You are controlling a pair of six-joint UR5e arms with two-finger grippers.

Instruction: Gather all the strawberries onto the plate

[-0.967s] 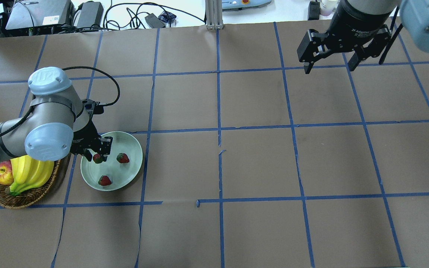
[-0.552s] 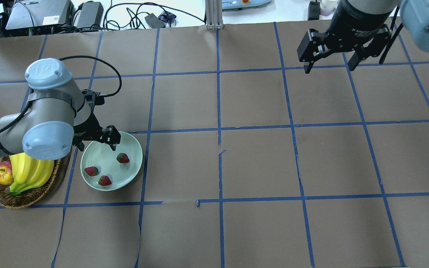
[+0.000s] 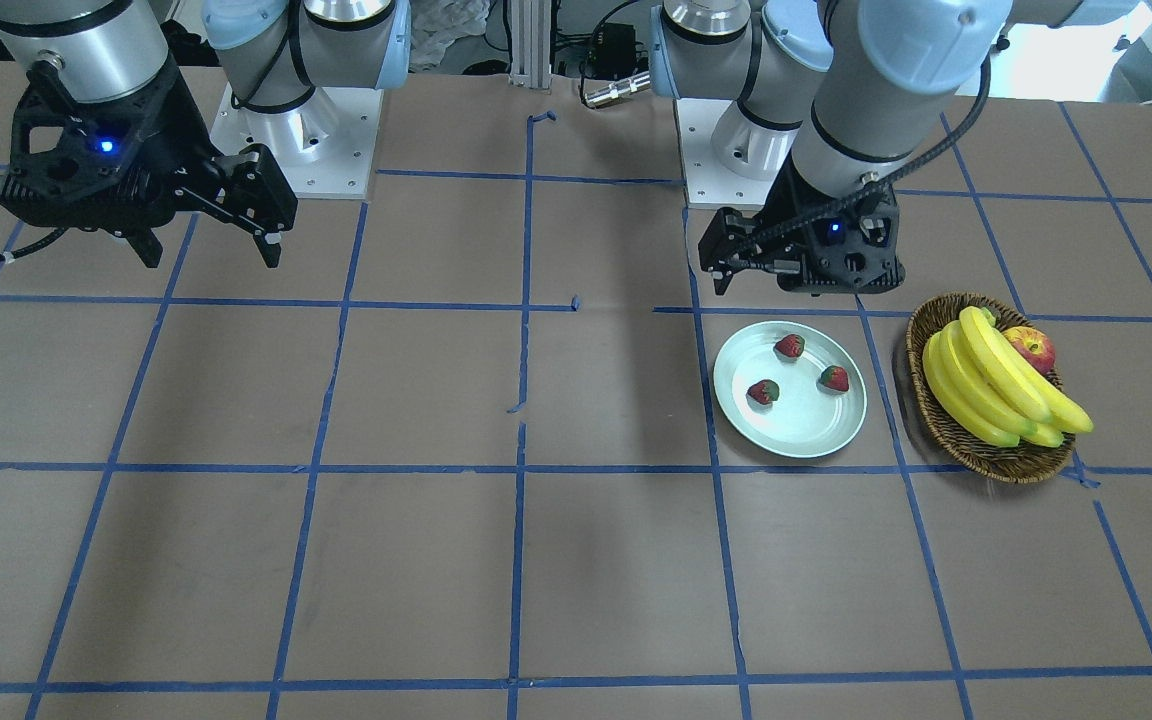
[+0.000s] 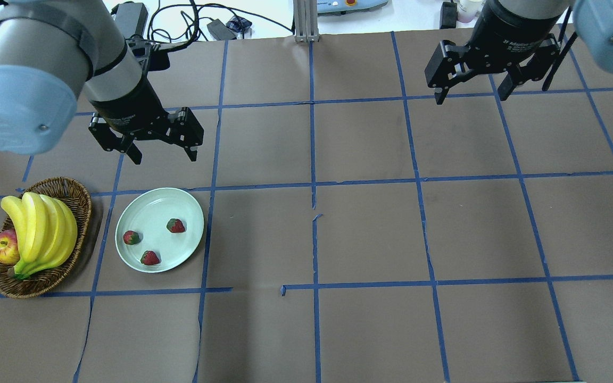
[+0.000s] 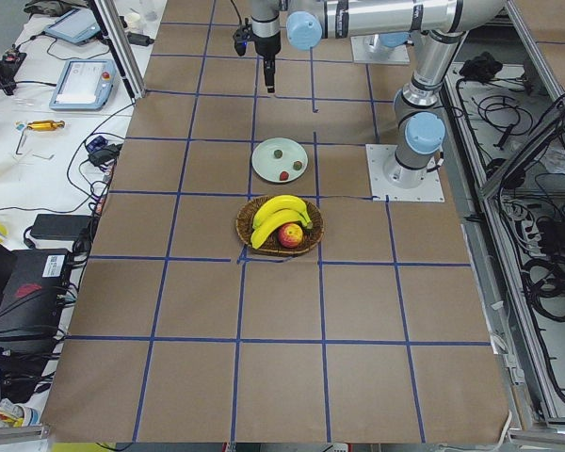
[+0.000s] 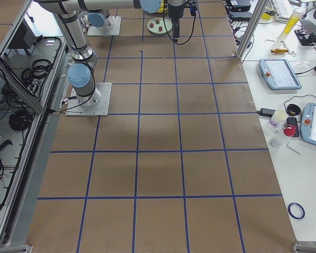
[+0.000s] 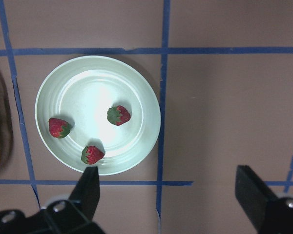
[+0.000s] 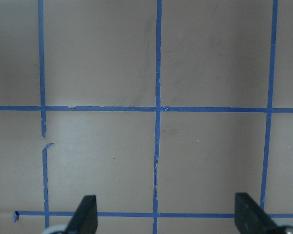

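Three strawberries lie in the mint-green plate (image 4: 149, 210): one (image 4: 131, 237) at its left, one (image 4: 150, 258) at the front, one (image 4: 175, 226) near the middle. They also show in the left wrist view (image 7: 59, 127) (image 7: 92, 154) (image 7: 118, 115) and the front view (image 3: 789, 346). My left gripper (image 4: 164, 152) is open and empty, raised above the table behind the plate. My right gripper (image 4: 472, 96) is open and empty, high over the far right of the table.
A brown wicker basket (image 4: 75, 194) with bananas (image 4: 40, 231) and a red-yellow apple (image 4: 3, 248) stands left of the plate. Cables and power bricks (image 4: 125, 18) lie beyond the table's far edge. Blue tape lines grid the brown table.
My left gripper let go of the third strawberry, which now lies at the plate's left, then rose and moved back from the plate. The right arm has not moved.
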